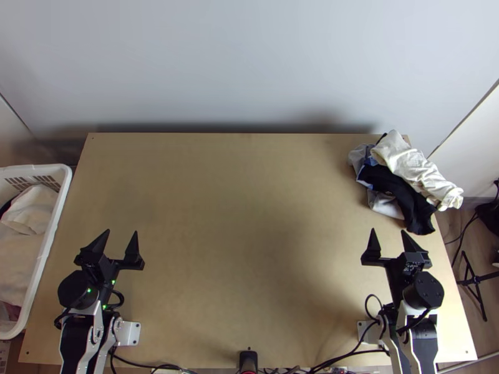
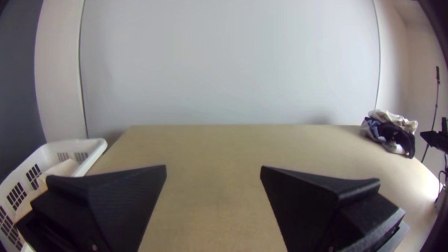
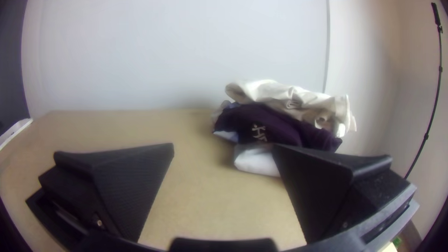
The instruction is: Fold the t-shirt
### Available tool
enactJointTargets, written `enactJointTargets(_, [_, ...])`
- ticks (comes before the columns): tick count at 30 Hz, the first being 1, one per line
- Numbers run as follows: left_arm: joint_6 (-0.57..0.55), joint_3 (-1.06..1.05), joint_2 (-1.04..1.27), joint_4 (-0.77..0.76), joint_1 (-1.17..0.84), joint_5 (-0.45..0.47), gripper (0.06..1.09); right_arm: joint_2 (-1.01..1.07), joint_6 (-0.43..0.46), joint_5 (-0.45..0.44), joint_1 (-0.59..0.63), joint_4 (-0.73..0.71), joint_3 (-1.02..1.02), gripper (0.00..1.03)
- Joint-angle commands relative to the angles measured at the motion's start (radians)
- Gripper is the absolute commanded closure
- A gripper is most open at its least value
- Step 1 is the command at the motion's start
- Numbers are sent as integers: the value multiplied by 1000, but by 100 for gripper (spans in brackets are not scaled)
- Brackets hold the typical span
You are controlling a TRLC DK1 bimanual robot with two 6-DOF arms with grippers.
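In the top view my left gripper (image 1: 121, 232) stands open above the table's near left part, nothing between its fingers. My right gripper (image 1: 388, 230) is open too, over the near right part, a little short of a clothes pile. Bunched at the back right corner, the pile has a cream garment (image 1: 415, 167) on top, a dark one (image 1: 399, 190) under it and pale cloth (image 1: 385, 204) below. Which piece is the t-shirt I cannot tell. The left wrist view shows my left gripper (image 2: 213, 169) spread wide; the right wrist view shows my right gripper (image 3: 223, 145) likewise.
A white basket (image 1: 55, 235) holding pale cloth (image 1: 24, 249) stands against the table's left side. Bare wooden table (image 1: 237, 206) lies between the arms. A pale wall (image 1: 249, 62) rises behind the back edge. Cables (image 1: 349, 354) run along the near edge; a black stand (image 1: 475, 283) is off to the right.
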State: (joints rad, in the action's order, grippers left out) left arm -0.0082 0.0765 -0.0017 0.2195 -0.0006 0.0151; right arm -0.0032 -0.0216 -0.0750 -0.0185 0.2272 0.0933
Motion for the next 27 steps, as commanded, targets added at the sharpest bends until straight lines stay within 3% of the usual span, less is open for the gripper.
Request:
enactJointTargets(1, [-12, 0, 0, 0, -27, 0, 10, 0, 0, 0, 0, 0, 0, 4])
enactJointTargets(27, [-9, -1, 0, 0, -13, -1, 10, 0, -3, 1, -6, -2, 0, 4])
